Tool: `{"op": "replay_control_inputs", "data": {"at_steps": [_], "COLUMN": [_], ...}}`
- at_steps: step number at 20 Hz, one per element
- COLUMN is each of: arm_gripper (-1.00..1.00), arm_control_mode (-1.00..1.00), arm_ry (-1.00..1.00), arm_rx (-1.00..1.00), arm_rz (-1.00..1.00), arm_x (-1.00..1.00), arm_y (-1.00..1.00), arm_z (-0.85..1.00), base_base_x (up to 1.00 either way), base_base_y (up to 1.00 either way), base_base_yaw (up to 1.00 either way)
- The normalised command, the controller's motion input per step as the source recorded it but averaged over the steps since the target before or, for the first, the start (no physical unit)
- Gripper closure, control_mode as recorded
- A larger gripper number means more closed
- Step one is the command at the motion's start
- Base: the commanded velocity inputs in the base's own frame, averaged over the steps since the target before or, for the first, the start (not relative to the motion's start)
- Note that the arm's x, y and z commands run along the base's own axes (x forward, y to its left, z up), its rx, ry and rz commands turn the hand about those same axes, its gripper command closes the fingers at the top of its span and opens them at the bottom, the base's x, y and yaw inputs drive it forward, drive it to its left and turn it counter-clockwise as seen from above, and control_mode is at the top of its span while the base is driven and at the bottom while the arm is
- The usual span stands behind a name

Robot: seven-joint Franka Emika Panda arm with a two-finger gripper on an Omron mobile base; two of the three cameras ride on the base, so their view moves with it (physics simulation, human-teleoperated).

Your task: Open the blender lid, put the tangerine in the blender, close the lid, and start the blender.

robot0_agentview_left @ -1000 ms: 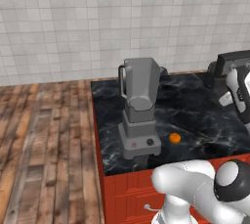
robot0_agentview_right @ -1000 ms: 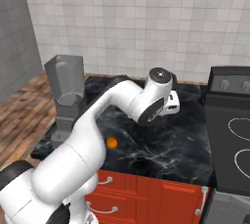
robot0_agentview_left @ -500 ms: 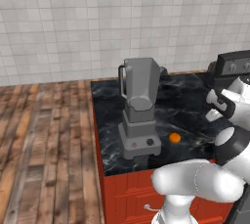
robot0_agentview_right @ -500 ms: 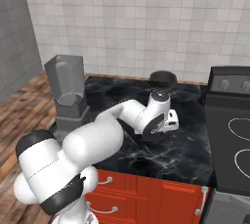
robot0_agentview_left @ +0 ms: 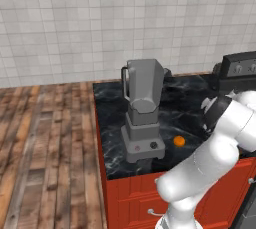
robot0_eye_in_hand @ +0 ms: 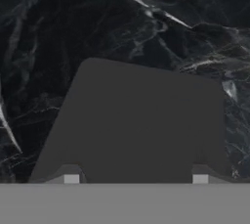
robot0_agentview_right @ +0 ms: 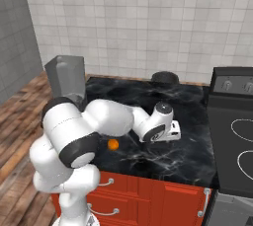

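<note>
The grey blender [robot0_agentview_left: 143,110] stands at the counter's front left, its jar [robot0_agentview_right: 65,76] without a cap on top. The tangerine [robot0_agentview_left: 179,141] lies on the black marble to the right of its base, also seen as a small orange ball [robot0_agentview_right: 113,144]. My gripper [robot0_agentview_right: 173,132] is low over the counter, right of the fruit. In the hand view the dark blender lid [robot0_eye_in_hand: 141,120] sits between my fingertips [robot0_eye_in_hand: 71,179], with my gripper [robot0_eye_in_hand: 135,179] wide open over it just above the marble.
A dark round pan [robot0_agentview_right: 164,77] sits at the back of the counter. A black stove [robot0_agentview_right: 232,121] adjoins the counter on the right. Wooden floor [robot0_agentview_left: 45,148] lies to the left. Red drawers [robot0_agentview_right: 148,195] front the cabinet.
The arm has swung down, bringing the hand from mid-height to just above the counter on the right. Blender and tangerine have stayed put.
</note>
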Motion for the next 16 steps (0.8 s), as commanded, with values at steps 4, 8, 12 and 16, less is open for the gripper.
{"op": "replay_control_inputs", "data": {"at_steps": [4, 8, 12, 16], "arm_gripper": [1.00, -1.00, -1.00, -1.00], "arm_control_mode": [-1.00, -1.00, -1.00, -1.00], "arm_ry": [0.01, 0.04, 0.02, 0.00], "arm_rx": [0.13, 0.09, 0.06, 0.02], "arm_rz": [0.00, 0.00, 0.00, 0.00], "arm_x": [0.09, 0.16, 0.06, -0.04], "arm_y": [-0.27, -0.08, 0.00, 0.03], "arm_z": [-0.45, -0.41, -0.04, 0.25], "base_base_x": [0.00, 0.00, 0.00, 0.00], "base_base_y": [0.00, 0.00, 0.00, 0.00], "base_base_yaw": [0.00, 0.00, 0.00, 0.00]}}
